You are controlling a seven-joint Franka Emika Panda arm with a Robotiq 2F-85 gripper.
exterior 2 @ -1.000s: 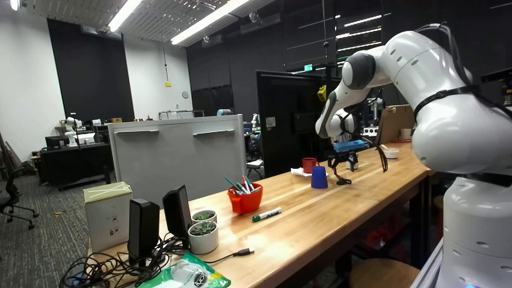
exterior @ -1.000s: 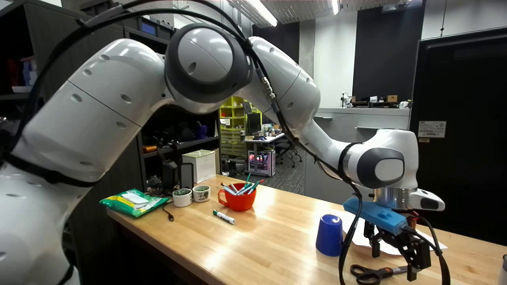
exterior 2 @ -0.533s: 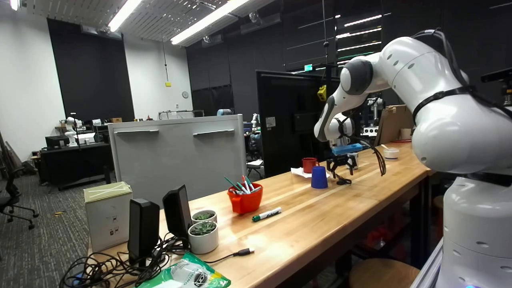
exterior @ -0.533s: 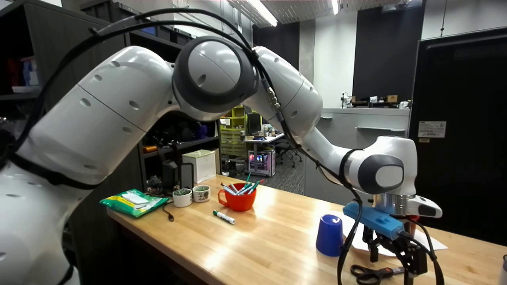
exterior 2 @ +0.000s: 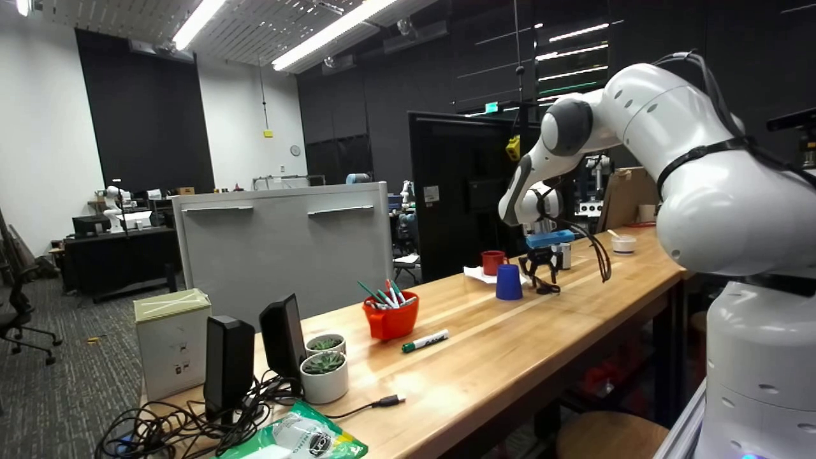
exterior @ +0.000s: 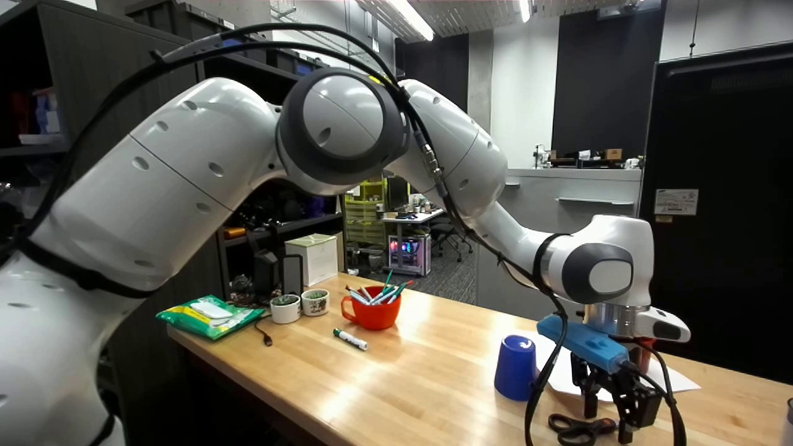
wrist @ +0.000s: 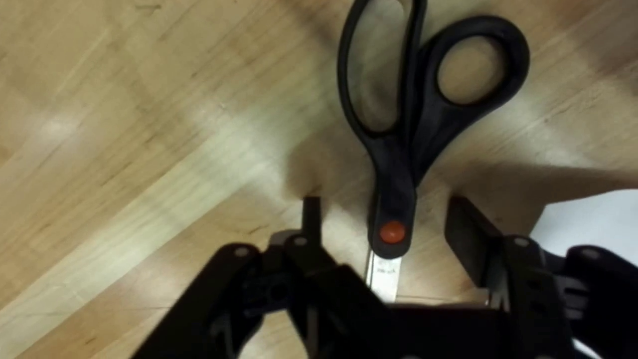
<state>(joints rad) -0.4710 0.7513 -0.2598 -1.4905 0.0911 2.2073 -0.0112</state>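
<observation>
Now straddling the scissors (wrist: 396, 174) with the gripper (wrist: 383, 213), holding its fingers (wrist: 312, 219) spread well apart and hanging low over the table (wrist: 149, 164). Lying flat, roughly midway between the two fingers, with bare table on both sides and so touching neither one in the wrist view. Pointing the black loops (wrist: 517, 60) out past the fingers toward the far side of that view, and running the blade (wrist: 385, 279) to the near side, beneath the gripper and partly hidden by it. Showing the orange pivot (wrist: 392, 232) right in the gap between the fingers.

Also showing paper (wrist: 595, 224) beyond the finger on the right, partly covered by the gripper. In an exterior view, showing the cup (exterior: 515, 367) to the left of the gripper, near the loops and apart from the fingers. In an exterior view, revealing the red mug (exterior 2: 493, 262) at the paper, left of the cup and on its far side, with a can (exterior 2: 565, 256) just right of the gripper and a bowl (exterior 2: 623, 245) farther right. Bearing, farther left along the table in both exterior views, the pen mug (exterior: 378, 316), a marker (exterior: 350, 339) beside it, two pots (exterior: 285, 311) and a green bag (exterior: 214, 316).
</observation>
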